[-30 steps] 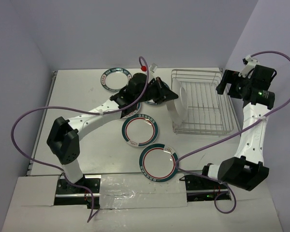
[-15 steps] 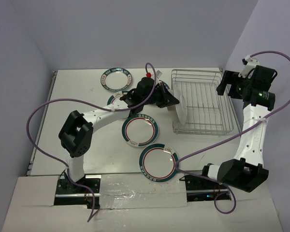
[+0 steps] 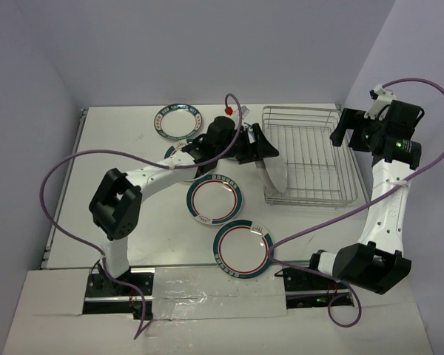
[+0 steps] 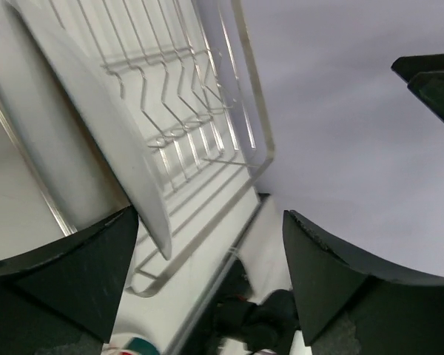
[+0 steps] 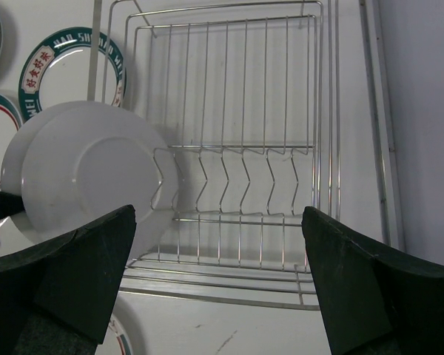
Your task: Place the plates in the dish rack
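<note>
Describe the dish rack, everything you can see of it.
The dish rack is a rectangular silver wire basket with thin parallel bars, a zigzag divider and low sides. It sits flat on the white table, at the far right. Two white plates stand on edge at its left end; the other slots hold nothing.

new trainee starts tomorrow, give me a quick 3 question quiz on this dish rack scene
1. True or false: the right gripper is closed on a plate.
2. How many plates stand on edge in the dish rack?
3. Seen from the top camera, where in the rack do they stand? A) left end B) middle C) right end
Key: 1. False; its jaws are open and empty. 2. Two. 3. A, beside the open left gripper.
</note>
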Controlling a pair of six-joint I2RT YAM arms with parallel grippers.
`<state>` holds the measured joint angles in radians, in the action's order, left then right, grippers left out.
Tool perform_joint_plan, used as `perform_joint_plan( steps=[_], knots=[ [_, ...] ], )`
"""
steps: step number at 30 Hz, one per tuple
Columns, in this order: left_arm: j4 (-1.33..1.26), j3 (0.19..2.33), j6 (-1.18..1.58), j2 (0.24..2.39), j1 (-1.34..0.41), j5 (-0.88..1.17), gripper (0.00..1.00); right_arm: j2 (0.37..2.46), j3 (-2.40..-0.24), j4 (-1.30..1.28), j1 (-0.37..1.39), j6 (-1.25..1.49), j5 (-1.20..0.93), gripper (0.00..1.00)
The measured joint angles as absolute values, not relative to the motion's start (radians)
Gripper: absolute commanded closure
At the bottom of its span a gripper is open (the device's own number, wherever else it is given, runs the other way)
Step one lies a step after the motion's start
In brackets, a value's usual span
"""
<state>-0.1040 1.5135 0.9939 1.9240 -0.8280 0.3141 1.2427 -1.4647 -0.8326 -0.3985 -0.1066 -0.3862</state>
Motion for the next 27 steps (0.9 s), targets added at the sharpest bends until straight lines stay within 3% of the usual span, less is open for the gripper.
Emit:
perform_joint_plan(
  steps=[4, 8, 17, 22, 27],
  knots=[
    [-0.029, 1.501, 0.794, 1.819, -0.793, 0.276, 0.03, 1.243, -1.465, -0.834, -0.398, -0.107, -0.387, 0.00],
    [-0.004, 1.345, 0.421, 1.517, -0.736, 0.236, 0.01, 1.242, -1.465, -0.833, -0.398, -0.106, -0.398, 0.00],
    [-0.043, 0.572, -0.637, 0.692, -0.699, 0.491, 0.04, 1.235, -1.440, -0.835, -0.397, -0.094, -0.449, 0.00],
    [0.056, 0.257, -1.051, 0.579, -0.699, 0.670, 0.05, 1.235, -1.438, -0.847, -0.395, -0.094, -0.472, 0.00],
    [0.156, 0.202, -1.449, 0.632, -0.699, 0.825, 0.07, 1.232, -1.434, -0.860, -0.390, -0.097, -0.483, 0.00]
  ],
)
